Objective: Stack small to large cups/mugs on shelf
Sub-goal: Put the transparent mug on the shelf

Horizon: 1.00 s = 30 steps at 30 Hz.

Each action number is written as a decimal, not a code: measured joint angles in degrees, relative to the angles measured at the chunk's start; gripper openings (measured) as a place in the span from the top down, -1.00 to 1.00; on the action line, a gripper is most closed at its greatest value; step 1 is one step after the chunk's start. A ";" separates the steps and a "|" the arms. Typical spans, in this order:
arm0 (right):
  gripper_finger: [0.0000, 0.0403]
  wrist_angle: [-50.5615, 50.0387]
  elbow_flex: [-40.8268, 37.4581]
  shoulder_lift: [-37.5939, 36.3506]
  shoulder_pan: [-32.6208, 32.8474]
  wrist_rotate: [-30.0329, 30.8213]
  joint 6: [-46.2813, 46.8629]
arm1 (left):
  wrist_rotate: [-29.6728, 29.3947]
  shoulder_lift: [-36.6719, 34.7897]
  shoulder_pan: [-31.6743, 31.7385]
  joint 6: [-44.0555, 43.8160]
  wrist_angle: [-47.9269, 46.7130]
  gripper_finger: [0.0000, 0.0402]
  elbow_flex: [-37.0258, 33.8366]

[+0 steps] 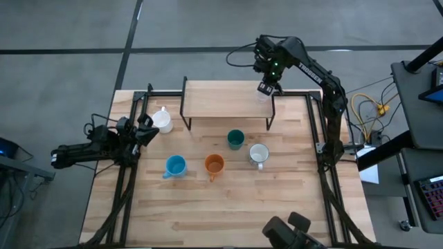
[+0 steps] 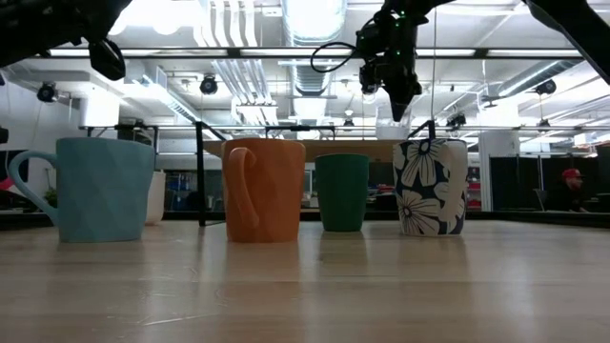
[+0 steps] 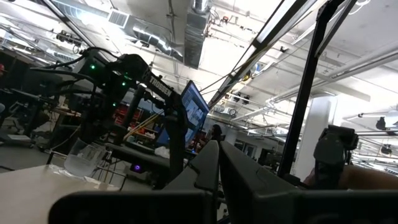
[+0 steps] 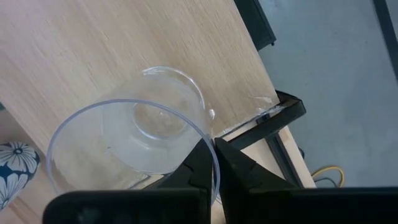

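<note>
The light-wood shelf [image 1: 225, 100] stands at the table's far side. My right gripper [image 1: 266, 88] is over its right end, shut on a clear glass [image 4: 134, 140]. The glass also shows in the left wrist view [image 3: 83, 158]. On the table stand a teal mug [image 1: 235, 139], a white flowered mug [image 1: 259, 155], an orange mug [image 1: 214, 164] and a light blue mug [image 1: 175, 166]. A white mug [image 1: 162, 120] stands at the far left, just right of my shut, empty left gripper [image 1: 147, 133]. My right gripper pinches the glass's rim [image 4: 200, 134] with one finger inside and one finger [image 4: 239, 168] outside the wall. It comes from above, pointing down. The glass is upright, mouth up, over the shelf's right end; I cannot tell whether its base touches the board.
The shelf's black legs [image 1: 271, 114] stand on the table behind the teal mug. A black frame [image 1: 313, 131] runs along the table's right side and another [image 1: 131, 149] along the left. The near half of the table [image 1: 228, 207] is bare wood.
</note>
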 joint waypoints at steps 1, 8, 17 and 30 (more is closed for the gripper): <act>0.96 -0.01 0.00 0.00 0.07 0.06 -0.06 | 0.00 0.00 0.02 0.00 0.02 1.00 0.00; 0.96 -0.02 -0.02 0.00 0.09 0.07 -0.16 | -0.02 0.00 0.00 0.00 0.02 1.00 0.00; 0.95 0.22 -0.04 0.00 0.09 0.09 -1.23 | 0.00 -0.02 0.00 0.00 0.02 1.00 0.00; 0.74 0.39 -0.09 0.00 0.09 0.12 -1.16 | 0.00 0.00 0.02 0.00 0.00 1.00 0.00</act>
